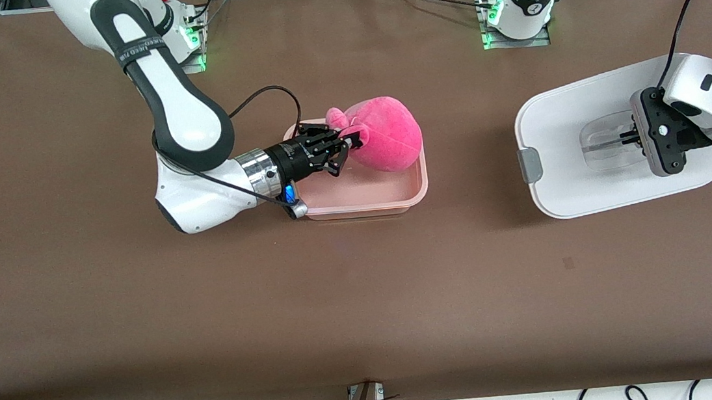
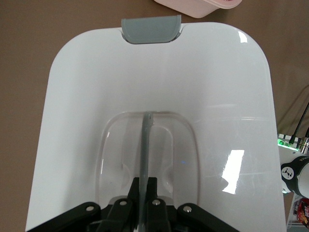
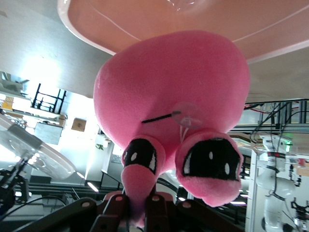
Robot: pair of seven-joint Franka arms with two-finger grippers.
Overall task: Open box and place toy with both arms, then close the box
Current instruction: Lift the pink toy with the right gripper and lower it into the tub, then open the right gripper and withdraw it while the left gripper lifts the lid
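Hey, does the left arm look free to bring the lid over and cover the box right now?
Probably not yet. The left end effector holds the lid by its handle, but the toy rises above the box rim, gripped by the right end effector.

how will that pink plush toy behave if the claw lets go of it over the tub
The plush toy looks soft: the right claw, shut on its snout, pinches the snout thin, so it would probably squash, not crack. It is likely light, hanging from that small pinch. Being rounded, it may roll or lean in the open pink tub once released.
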